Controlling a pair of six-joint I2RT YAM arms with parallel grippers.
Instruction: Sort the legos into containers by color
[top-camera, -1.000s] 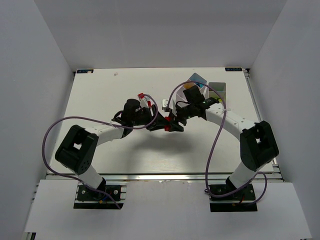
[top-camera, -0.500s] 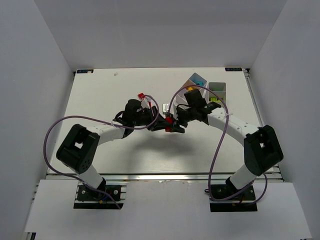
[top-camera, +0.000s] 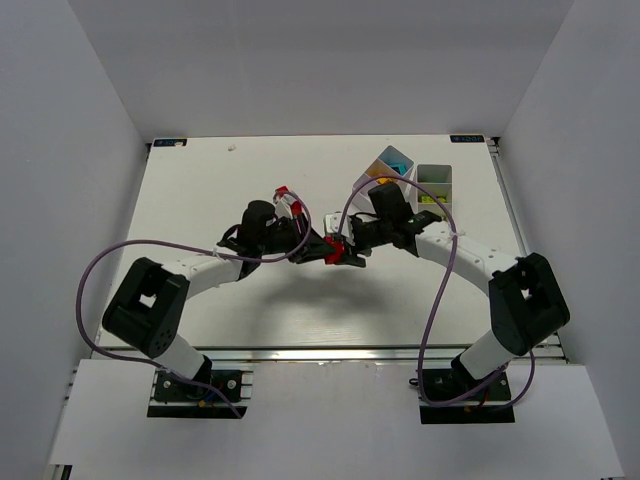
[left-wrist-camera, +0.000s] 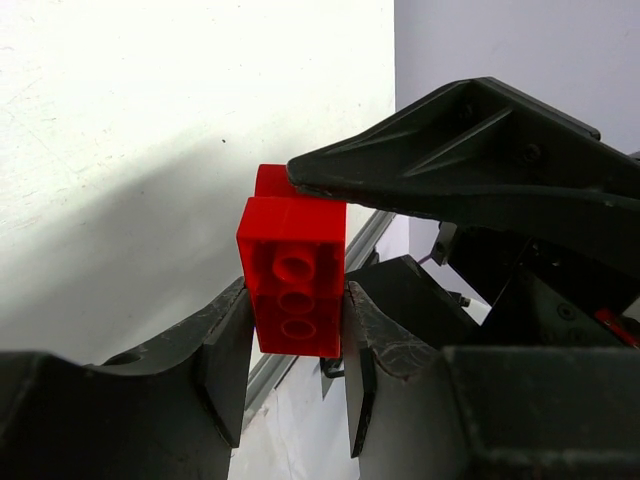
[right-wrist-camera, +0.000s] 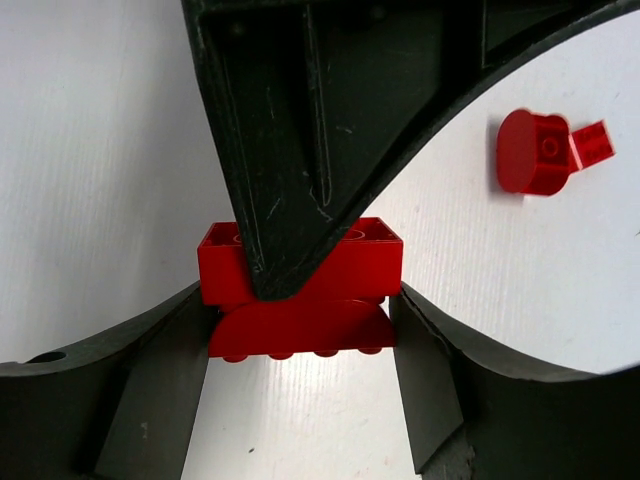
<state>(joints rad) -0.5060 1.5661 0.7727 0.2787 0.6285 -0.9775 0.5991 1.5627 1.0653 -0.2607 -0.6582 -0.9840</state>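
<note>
White tabletop (top-camera: 200, 190), centre: my left gripper (left-wrist-camera: 295, 320) pinches a red studded plastic brick (left-wrist-camera: 293, 270); my right gripper (right-wrist-camera: 300, 335) clasps the rounded red plastic piece (right-wrist-camera: 300, 328) stuck to it.

My work surface is a white table (top-camera: 200, 190), matt and faintly scuffed at close range. A small dark mark (top-camera: 231, 148) sits near its far left corner. One black label (top-camera: 168, 143) is fixed at the far left corner, and a second black label (top-camera: 466, 138) at the far right corner. An aluminium rail (top-camera: 330, 353) runs along the near edge. A white board (top-camera: 330, 410) lies just in front of that rail. Plain white walls enclose the table: left wall (top-camera: 60, 150), back wall (top-camera: 320, 60), right wall (top-camera: 590, 150).
</note>
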